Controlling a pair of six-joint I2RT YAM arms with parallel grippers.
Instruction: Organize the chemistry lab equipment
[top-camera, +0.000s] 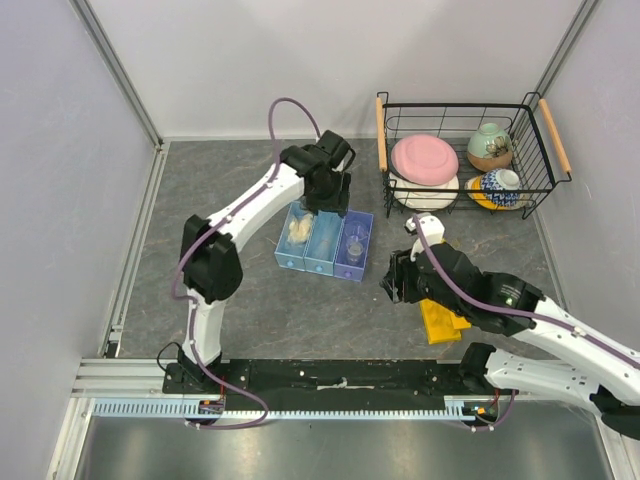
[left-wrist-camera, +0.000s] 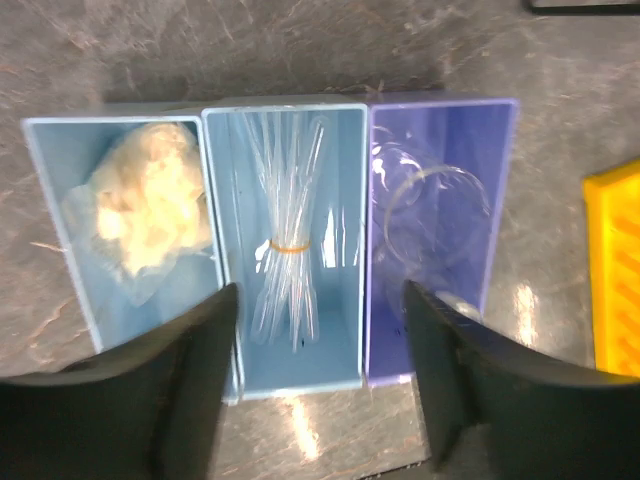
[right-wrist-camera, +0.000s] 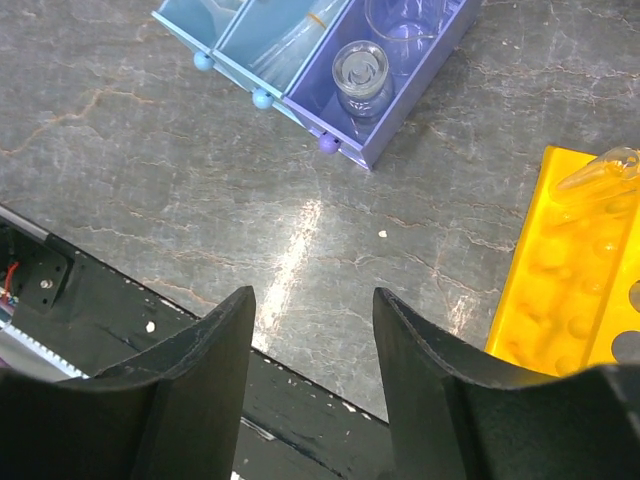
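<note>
Over the blue tray (left-wrist-camera: 285, 108), the left gripper (left-wrist-camera: 320, 310) is hanging wide open and empty above the banded thin glass rods in the middle compartment. Next, I'd guess, it's moving away and leaving them in the compartment.

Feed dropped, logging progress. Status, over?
Left gripper open above bundled thin glass rods in middle compartment of blue tray. Right gripper open, empty, near yellow rack. Nothing blocking rods.
</note>
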